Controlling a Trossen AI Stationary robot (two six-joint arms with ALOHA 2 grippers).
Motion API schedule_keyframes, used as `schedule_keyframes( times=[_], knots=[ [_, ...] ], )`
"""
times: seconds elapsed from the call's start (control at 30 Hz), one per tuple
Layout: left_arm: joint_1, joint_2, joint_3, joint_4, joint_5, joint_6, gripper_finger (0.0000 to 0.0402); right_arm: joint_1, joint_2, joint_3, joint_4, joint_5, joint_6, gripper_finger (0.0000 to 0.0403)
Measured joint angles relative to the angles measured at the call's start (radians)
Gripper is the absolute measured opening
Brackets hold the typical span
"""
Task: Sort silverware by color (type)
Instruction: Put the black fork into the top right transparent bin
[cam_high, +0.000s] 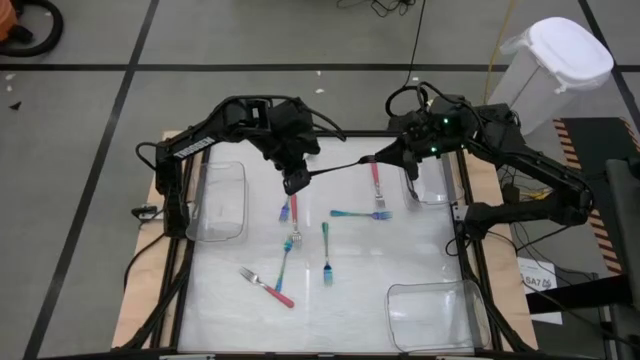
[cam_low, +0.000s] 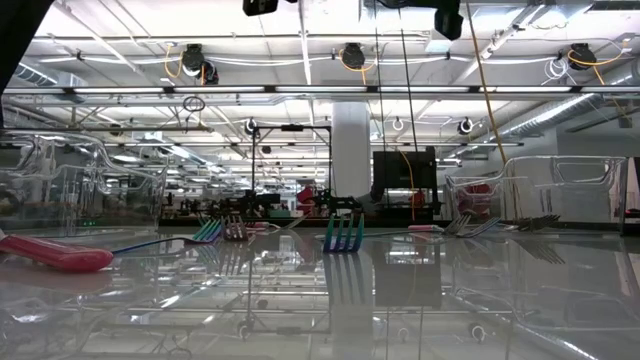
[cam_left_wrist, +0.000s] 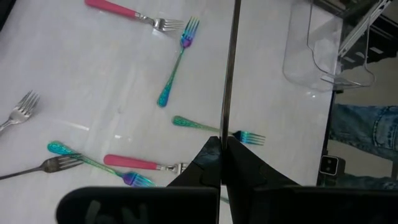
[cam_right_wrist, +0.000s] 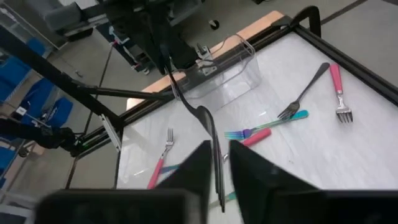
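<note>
While your left gripper (cam_high: 296, 181) was clamped on one end of a black fork (cam_high: 335, 166) above the table (cam_high: 400, 255), your right gripper (cam_high: 385, 156) was closing on its other end; pink fork (cam_high: 376, 184) and teal fork (cam_high: 326, 250) lay below

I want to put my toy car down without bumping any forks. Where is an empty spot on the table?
The best spot is the bare patch between the green fork, the blue fork and the bin farthest from the arms. The table edge beyond the pink fork is free too. It is crowded in the middle, around the left gripper.
</note>
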Motion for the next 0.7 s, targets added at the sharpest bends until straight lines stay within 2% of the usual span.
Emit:
schedule_keyframes(
  times=[0.07, 0.37, 0.7],
  knots=[
    [0.0, 0.0, 0.0, 0.001, 0.0, -0.012, 0.0003, 0.0, 0.0, 0.0, -0.002, 0.0, -0.011, 0.0011],
    [0.001, 0.0, 0.0, 0.059, -0.027, -0.028, 0.0045, 0.0, -0.006, 0.0, -0.006, 0.041, -0.002, 0.0003],
    [0.019, -0.02, -0.001, 0.132, -0.105, -0.042, 0.0145, -0.037, -0.063, 0.0, -0.026, 0.09, 0.015, 0.0001]
  ],
)
